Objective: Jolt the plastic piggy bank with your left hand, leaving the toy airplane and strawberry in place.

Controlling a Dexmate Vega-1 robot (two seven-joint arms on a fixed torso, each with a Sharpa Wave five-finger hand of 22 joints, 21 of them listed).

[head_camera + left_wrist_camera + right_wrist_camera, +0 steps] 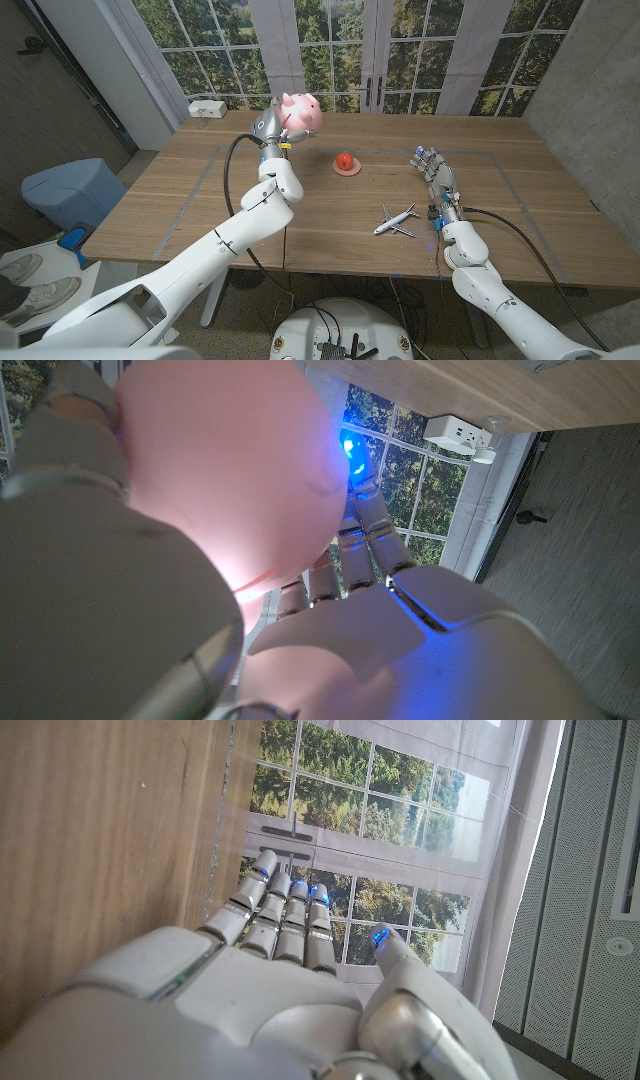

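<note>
we judge the step in hand to be the jolt itself: the left robot hand (277,127) grips the plastic piggy bank (301,111) and holds it up off the desk (180,200), out at the end of a long reach. to do it well, we would keep the grip firm and make the shake short and sharp, moving mostly up and down in the air above where the robot hand now is. we would not let the swing drift toward the strawberry (345,160), which sits on a small disc (347,169) just beside and nearer the robot than the left robot hand, nor toward the toy airplane (396,221), which lies further off, close by the right robot hand (432,170). the smooth round shell could slip, we think, if the fingers ease.

the right robot hand holds nothing, its fingers (285,915) straight and close together above the desk; we would leave it there.

the piggy bank is pale pink, rounded and glossy. in the left wrist view it bulges large against the palm of the left robot hand (400,640), and fingers (365,520) reach up past its side. it looks light and hollow to us.
</note>
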